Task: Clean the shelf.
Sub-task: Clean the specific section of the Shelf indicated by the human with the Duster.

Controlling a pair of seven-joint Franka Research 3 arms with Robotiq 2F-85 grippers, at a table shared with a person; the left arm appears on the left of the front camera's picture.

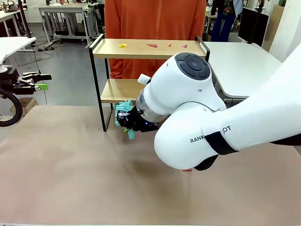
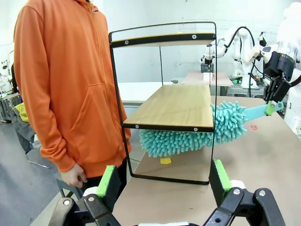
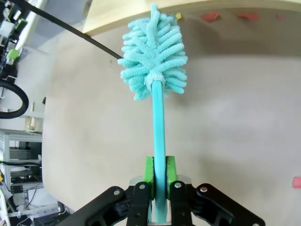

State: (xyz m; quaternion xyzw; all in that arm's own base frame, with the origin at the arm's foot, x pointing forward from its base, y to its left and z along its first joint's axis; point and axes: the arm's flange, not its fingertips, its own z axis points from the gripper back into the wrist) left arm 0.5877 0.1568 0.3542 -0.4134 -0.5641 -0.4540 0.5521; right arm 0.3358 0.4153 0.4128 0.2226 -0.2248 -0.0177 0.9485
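The shelf (image 1: 141,48) stands at the far side of the brown table, two wooden boards in a black frame. Small yellow (image 1: 122,45), red (image 1: 152,45) and pink (image 1: 185,46) scraps lie on its top board. My right gripper (image 3: 160,173) is shut on the handle of a teal fluffy duster (image 3: 153,56). In the left wrist view the duster head (image 2: 188,137) lies under the lower board (image 2: 176,106), just above the table. My left gripper (image 2: 164,181) is open and empty, off to the shelf's side, and shows at the left edge (image 1: 40,84).
A person in an orange hoodie (image 2: 66,84) stands behind the shelf. A yellow scrap (image 2: 165,160) lies on the table under the shelf, with red scraps (image 3: 210,16) nearby and another (image 3: 297,181) farther out. White tables (image 1: 244,61) stand behind and to the right.
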